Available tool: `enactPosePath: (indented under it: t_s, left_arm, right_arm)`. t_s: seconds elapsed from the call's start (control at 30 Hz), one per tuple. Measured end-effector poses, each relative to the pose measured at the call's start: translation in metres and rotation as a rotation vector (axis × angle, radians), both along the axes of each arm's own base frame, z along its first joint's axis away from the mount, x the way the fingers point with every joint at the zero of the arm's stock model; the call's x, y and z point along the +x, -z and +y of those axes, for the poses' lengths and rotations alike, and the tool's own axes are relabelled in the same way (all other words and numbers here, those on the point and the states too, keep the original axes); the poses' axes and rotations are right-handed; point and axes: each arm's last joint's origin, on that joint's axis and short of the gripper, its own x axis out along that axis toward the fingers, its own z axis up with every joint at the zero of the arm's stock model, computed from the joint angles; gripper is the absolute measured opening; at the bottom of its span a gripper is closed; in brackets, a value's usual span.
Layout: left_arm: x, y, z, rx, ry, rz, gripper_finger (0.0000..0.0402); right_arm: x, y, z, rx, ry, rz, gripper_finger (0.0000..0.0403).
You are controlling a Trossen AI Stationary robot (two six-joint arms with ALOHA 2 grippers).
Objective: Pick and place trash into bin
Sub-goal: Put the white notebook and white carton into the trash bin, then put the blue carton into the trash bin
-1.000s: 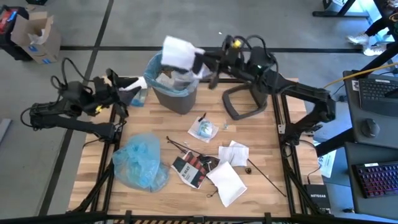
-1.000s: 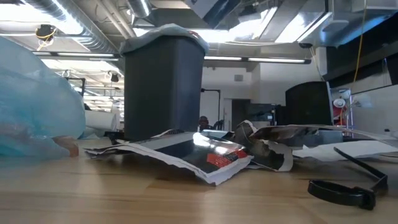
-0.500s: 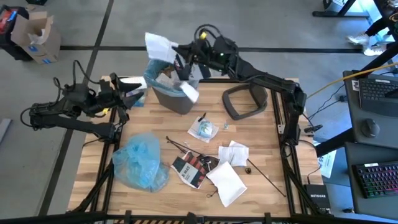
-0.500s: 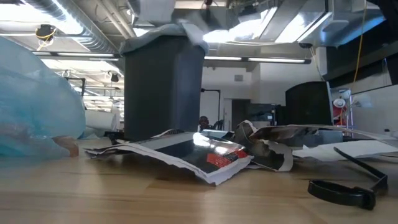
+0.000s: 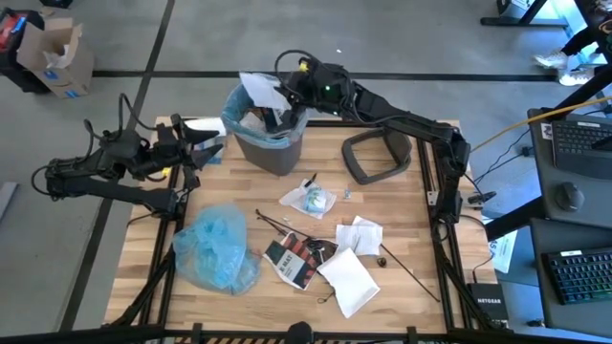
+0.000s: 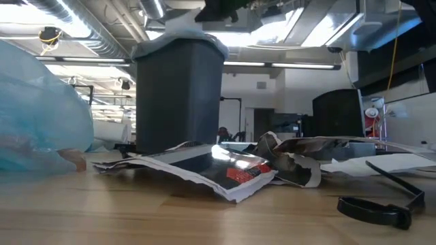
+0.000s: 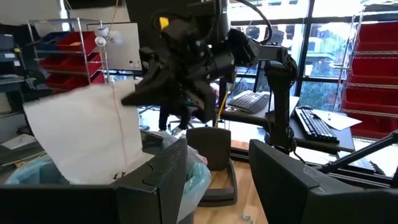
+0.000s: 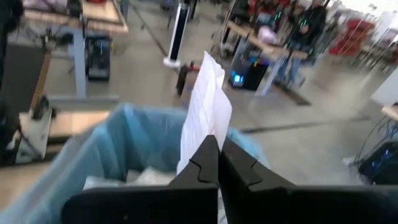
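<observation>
Grey concrete floor [image 5: 430,38], red shelving [image 7: 373,87], ceiling ducts [image 6: 88,27]

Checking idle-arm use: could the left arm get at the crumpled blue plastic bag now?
Probably yes. The crumpled blue plastic bag lies on the left arm's side with nothing on top, and the left tool hangs open beside the dark grey bin, holding nothing.

Only "NETGEAR" readable, on a dark box [image 5: 496,307] well apart from both grippers. Print on the red-black-white packet [image 5: 291,260] too small to make out.
</observation>
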Motion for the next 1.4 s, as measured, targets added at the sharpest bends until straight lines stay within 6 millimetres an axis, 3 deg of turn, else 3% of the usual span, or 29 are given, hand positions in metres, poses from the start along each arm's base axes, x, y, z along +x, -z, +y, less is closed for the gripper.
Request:
enactPosePath:
  t_s: [0.13,0.27,0.33,0.5,0.57,0.73,0.83,1.2,1.4]
  left_arm:
    - [0.000,0.001,0.000,-0.001,0.000,0.007,0.0166]
    - [0.001,0.002,0.000,-0.002,0.000,0.015,0.0166]
    - [0.003,0.002,0.000,-0.002,0.000,0.022,0.0166]
    - [0.007,0.004,0.000,-0.002,-0.001,0.039,0.0166]
    - [0.010,0.004,0.000,0.001,-0.002,0.048,0.0166]
    - [0.024,0.006,0.002,-0.012,-0.071,0.053,0.0166]
    - [0.037,0.001,0.007,-0.025,-0.141,0.036,0.0166]
    - [0.085,-0.053,0.064,-0.029,-0.359,0.152,0.0166]
    - [0.123,-0.041,0.114,-0.105,-0.329,0.309,0.0166]
  right_arm:
    - [-0.001,0.008,0.001,0.063,0.009,0.056,0.0018]
    - [-0.002,0.007,0.002,0.126,0.017,0.037,0.0073]
    - [-0.004,-0.003,0.002,0.130,0.018,0.016,0.0108]
    - [-0.020,-0.049,0.004,0.115,0.060,-0.088,0.0174]
    - [-0.024,-0.056,0.001,0.115,0.086,-0.091,0.0186]
    - [-0.024,-0.037,-0.005,0.164,0.110,0.047,0.0188]
    - [-0.031,-0.039,-0.001,0.172,0.108,0.090,0.0186]
    - [-0.052,-0.058,0.008,0.175,0.109,0.072,0.0186]
    - [-0.055,-0.058,0.009,0.210,0.120,0.072,0.0186]
